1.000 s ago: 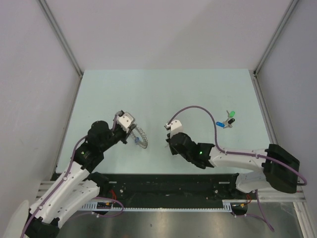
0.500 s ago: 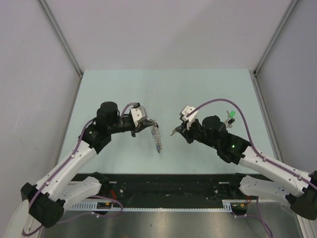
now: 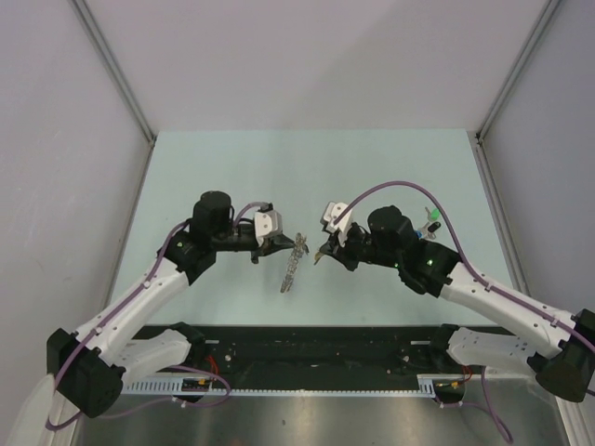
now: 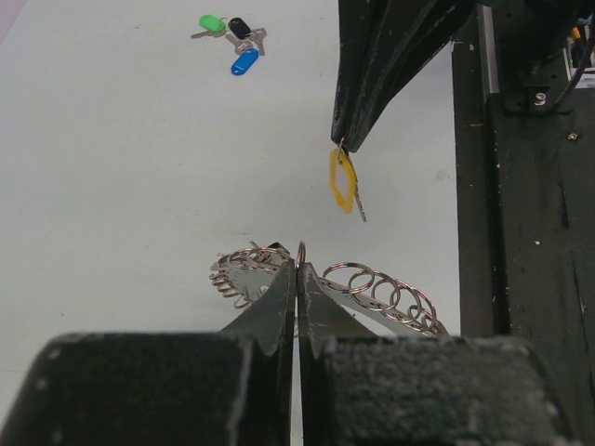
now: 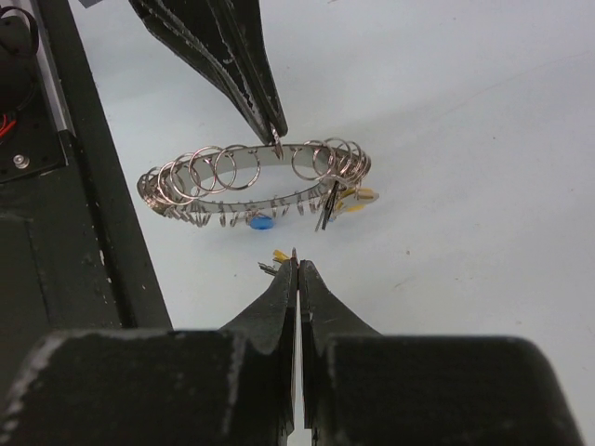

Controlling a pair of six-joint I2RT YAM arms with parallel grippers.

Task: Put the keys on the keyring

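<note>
Pale green table (image 3: 186, 167) beneath; my left claw (image 4: 299, 269) clamps the big grey metal keyring (image 4: 372, 288), my right claw (image 5: 295, 260) the yellow-capped silver key (image 4: 343, 180); I'd steady the ring and thread slowly.

The table (image 3: 242, 167) is pale mint green. The keyring (image 5: 244, 177) is shiny silver, patterned with a row of small loops. It carries a blue-capped key (image 5: 260, 221) and yellow-capped keys (image 5: 358, 197). At the upper left of the left wrist view are a green key (image 4: 212, 22), a black key (image 4: 240, 27) and a blue key (image 4: 244, 61); mid-frame is a yellow key (image 4: 343, 179). The left gripper (image 4: 298, 269) and right gripper (image 5: 295, 260) are matt black. The cables (image 3: 372, 190) are purple.
</note>
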